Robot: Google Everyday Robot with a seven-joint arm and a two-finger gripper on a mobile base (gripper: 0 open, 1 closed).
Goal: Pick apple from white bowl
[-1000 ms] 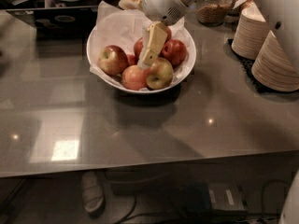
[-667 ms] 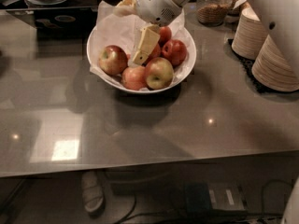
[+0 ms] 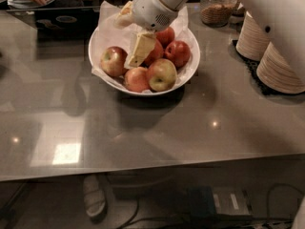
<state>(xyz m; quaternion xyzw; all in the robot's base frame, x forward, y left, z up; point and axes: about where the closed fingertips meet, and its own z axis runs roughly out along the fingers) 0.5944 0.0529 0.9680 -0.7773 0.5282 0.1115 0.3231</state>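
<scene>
Apple [image 3: 113,61], round, glossy, beside gripper [image 3: 135,55]

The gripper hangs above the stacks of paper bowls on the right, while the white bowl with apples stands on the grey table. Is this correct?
Not quite. In the camera view the gripper hangs above the white bowl, not above the stacks of paper bowls, which stand apart on the right. The bowl does stand on the grey table.

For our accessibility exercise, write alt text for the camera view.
A robot arm's gripper hangs in a white bowl of apples, just right of its leftmost red apple. The bowl sits on a grey table, with paper bowl stacks at right.
</scene>
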